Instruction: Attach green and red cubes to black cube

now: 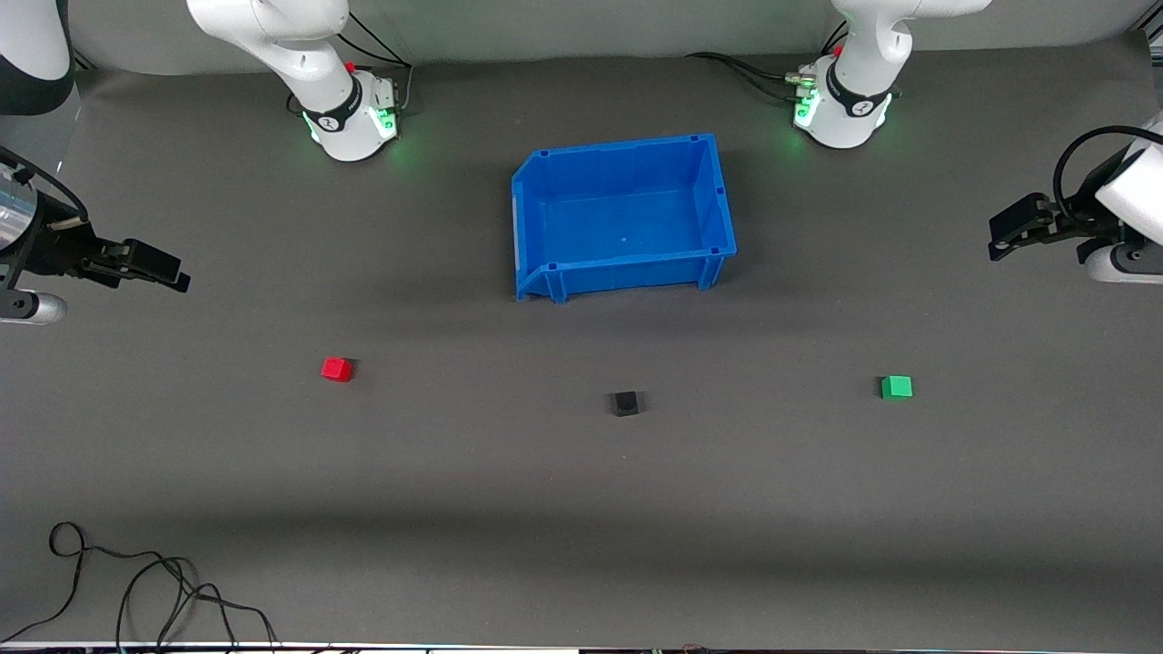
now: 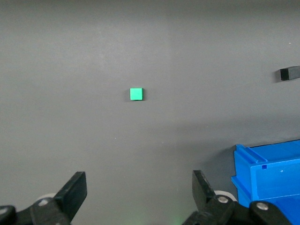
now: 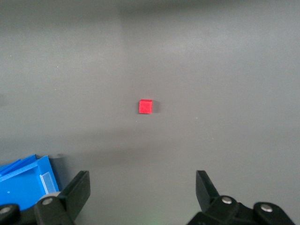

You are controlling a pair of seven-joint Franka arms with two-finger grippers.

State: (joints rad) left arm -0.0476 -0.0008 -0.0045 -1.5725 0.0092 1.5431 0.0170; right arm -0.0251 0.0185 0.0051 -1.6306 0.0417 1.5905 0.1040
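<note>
Three small cubes lie apart on the dark mat, all nearer the front camera than the bin. The black cube [image 1: 625, 402] [image 2: 289, 73] is in the middle. The red cube [image 1: 336, 369] [image 3: 146, 106] lies toward the right arm's end, the green cube [image 1: 896, 387] [image 2: 136, 94] toward the left arm's end. My left gripper [image 1: 1002, 240] [image 2: 139, 180] hangs open and empty over the mat at its end of the table, well short of the green cube. My right gripper [image 1: 174, 272] [image 3: 143, 180] hangs open and empty at the right arm's end, apart from the red cube.
An empty blue bin [image 1: 627, 272] [image 2: 267, 173] [image 3: 23, 183] stands mid-table between the two arm bases. A loose black cable [image 1: 136, 590] curls on the mat near the front edge at the right arm's end.
</note>
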